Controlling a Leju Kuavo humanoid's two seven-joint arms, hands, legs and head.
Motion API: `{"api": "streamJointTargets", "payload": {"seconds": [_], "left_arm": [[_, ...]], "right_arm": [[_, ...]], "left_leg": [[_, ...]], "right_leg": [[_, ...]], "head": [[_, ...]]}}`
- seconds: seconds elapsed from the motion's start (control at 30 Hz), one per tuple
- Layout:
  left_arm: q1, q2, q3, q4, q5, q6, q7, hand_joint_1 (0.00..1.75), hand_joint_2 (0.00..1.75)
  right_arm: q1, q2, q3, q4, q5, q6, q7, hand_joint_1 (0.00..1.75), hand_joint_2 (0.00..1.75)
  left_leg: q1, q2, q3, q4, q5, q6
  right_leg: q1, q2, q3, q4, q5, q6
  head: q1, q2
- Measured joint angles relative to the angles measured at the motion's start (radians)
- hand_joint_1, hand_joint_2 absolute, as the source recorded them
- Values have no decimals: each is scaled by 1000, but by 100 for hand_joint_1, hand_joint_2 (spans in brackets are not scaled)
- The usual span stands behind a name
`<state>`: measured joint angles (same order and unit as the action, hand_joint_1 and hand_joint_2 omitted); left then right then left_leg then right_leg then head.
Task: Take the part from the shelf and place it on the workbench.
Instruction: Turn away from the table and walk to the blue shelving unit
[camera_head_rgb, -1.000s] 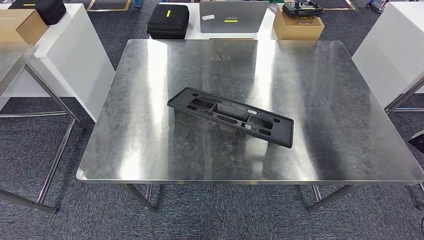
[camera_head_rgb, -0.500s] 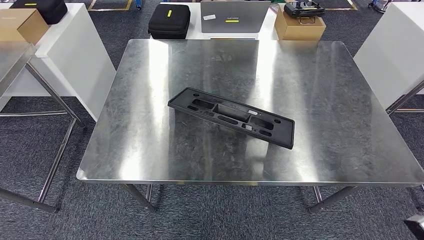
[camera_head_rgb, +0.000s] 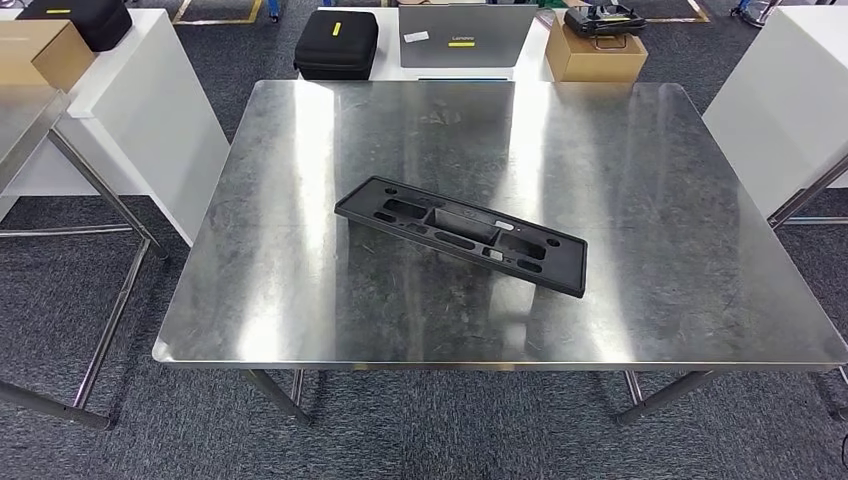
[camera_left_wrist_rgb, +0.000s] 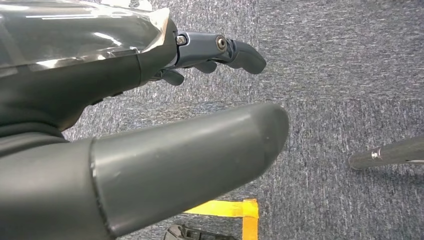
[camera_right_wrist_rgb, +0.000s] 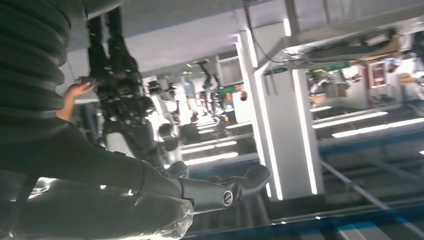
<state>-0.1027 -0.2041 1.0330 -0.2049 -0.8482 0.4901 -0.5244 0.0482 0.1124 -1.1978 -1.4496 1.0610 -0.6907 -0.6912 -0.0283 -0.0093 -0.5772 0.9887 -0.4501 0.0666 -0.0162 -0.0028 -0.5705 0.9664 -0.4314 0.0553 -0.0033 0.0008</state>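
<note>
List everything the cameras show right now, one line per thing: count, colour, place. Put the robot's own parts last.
Part: one, black, flat and long, lying at an angle near the middle of the workbench, nothing touching it.
Workbench: one, bare steel top on metal legs, straight ahead.
Carry case: one, black with a yellow tag, on the white table behind the workbench.
Laptop: one, grey, lid open, beside the case.
Cardboard box: one, brown, right of the laptop, a dark device on top.
Floor tape: yellow, on the grey carpet.
Left hand: grey, empty, hanging over the carpet.
Right hand: grey, empty, fingers extended.
</note>
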Motion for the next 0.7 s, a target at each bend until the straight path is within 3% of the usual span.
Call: {"api": "streamJointTargets", "payload": {"seconds": [0.4, 0.53, 0.7], "left_arm": [[-3, -10, 40, 1, -25, 4, 4, 0, 0], [-4, -11, 40, 1, -44, 2, 8, 0, 0], [-7, -13, 40, 1, -52, 6, 15, 0, 0]], "right_arm": [[-122, 58, -221, 159, 61, -1, 8, 0, 175], [-135, 76, -289, 243, 36, -1, 147, 0, 175], [-139, 106, -298, 341, 86, -1, 331, 0, 175]], "left_leg": [[0, 2, 1, 0, 0, 0], [1, 2, 1, 0, 0, 0], [1, 6, 1, 0, -1, 0]], "right_leg": [[0, 2, 0, 0, 0, 0], [0, 2, 0, 0, 0, 0], [0, 5, -1, 0, 0, 0]], "head": [[0, 0], [0, 0], [0, 0]]}}
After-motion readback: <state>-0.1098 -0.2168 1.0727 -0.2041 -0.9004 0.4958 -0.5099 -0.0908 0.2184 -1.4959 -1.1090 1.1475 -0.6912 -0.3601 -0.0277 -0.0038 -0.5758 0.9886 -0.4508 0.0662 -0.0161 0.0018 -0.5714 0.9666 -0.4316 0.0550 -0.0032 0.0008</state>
